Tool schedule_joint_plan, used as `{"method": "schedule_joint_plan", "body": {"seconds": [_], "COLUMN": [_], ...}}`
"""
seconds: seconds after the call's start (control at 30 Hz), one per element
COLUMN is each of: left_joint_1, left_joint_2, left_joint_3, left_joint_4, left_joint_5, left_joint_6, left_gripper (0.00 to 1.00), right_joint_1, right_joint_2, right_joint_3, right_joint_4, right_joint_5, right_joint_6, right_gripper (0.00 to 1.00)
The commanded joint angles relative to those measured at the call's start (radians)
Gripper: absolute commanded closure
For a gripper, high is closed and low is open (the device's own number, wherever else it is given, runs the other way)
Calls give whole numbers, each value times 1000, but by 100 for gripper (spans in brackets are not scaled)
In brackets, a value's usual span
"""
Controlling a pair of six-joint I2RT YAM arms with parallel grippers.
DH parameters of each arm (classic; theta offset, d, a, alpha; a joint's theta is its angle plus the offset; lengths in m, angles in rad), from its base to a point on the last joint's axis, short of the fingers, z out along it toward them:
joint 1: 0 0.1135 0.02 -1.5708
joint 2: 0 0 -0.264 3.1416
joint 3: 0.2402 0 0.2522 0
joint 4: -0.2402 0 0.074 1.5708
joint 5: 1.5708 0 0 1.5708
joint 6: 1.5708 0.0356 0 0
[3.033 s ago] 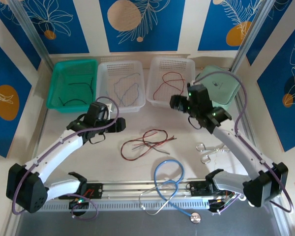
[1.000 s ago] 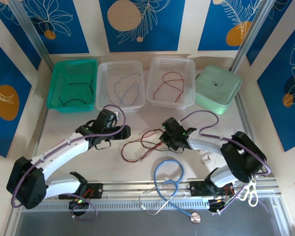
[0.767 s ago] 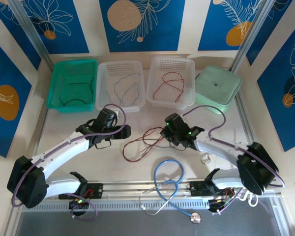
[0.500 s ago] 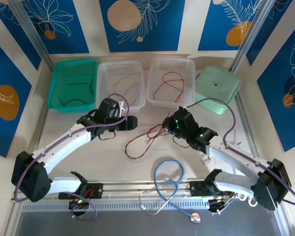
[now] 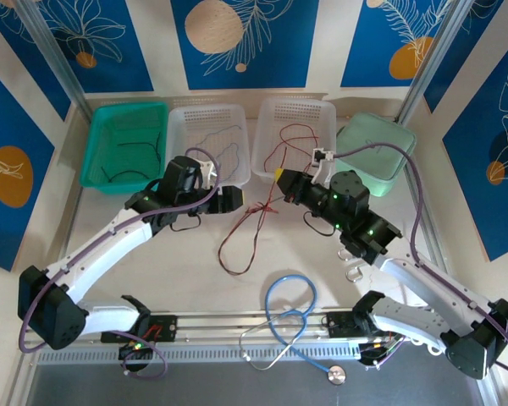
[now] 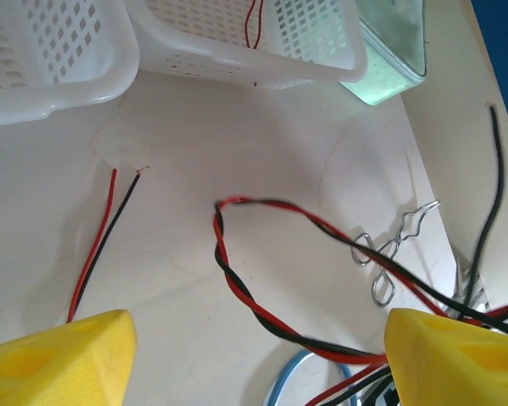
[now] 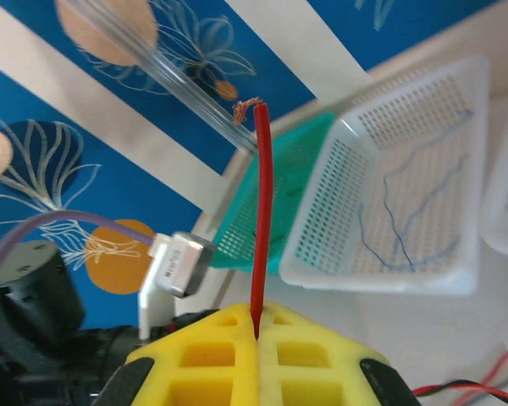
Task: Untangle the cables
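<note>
A twisted red and black pair of cables (image 5: 240, 234) hangs from my right gripper (image 5: 277, 177) down to the table. That gripper is shut on the red cable (image 7: 259, 211), whose bare end sticks up above the yellow fingers (image 7: 229, 355). My left gripper (image 5: 240, 201) is just left of the hanging strand, open. In the left wrist view the twisted pair (image 6: 262, 313) crosses the gap of the left gripper (image 6: 258, 359), near the right finger (image 6: 457, 355), ungripped. Two loose ends (image 6: 110, 220) lie on the table.
At the back stand a green basket (image 5: 110, 118) with a black cable, a white basket (image 5: 179, 114) with a grey-blue one, a white basket (image 5: 275, 106) with a red one, and a pale green box (image 5: 374, 152). A blue stethoscope (image 5: 288, 321) lies near the front; metal forceps (image 6: 394, 249) lie at the right.
My right gripper has risen and moved back towards the baskets, lifting the red and black bundle off the table. My left gripper has moved right, up to the hanging strand.
</note>
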Motion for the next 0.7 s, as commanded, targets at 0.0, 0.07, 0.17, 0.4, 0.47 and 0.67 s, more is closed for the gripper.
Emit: {"method": "schedule_joint_plan", "body": {"seconds": [0.0, 0.07, 0.17, 0.4, 0.47, 0.67], "left_joint_1": [-3, -2, 0, 9, 9, 10], "left_joint_2": [-25, -24, -25, -25, -23, -7], "left_joint_3": [11, 11, 14, 32, 39, 99], "left_joint_4": [17, 14, 15, 14, 23, 12], "left_joint_5": [25, 22, 22, 24, 35, 82], "left_joint_6": [-14, -12, -11, 1, 2, 14], "left_gripper": [22, 22, 21, 20, 20, 20], "right_joint_1": [-31, -65, -113, -196, -204, -206], "right_joint_2": [6, 22, 38, 66, 68, 57], "right_joint_3": [15, 14, 29, 102, 109, 115], "right_joint_4": [63, 82, 104, 78, 71, 89], "right_joint_5": [-20, -44, -88, -173, -195, -283], "right_joint_6": [-68, -58, -50, -52, -56, -35], "right_gripper": [100, 100, 100, 100, 100, 100]}}
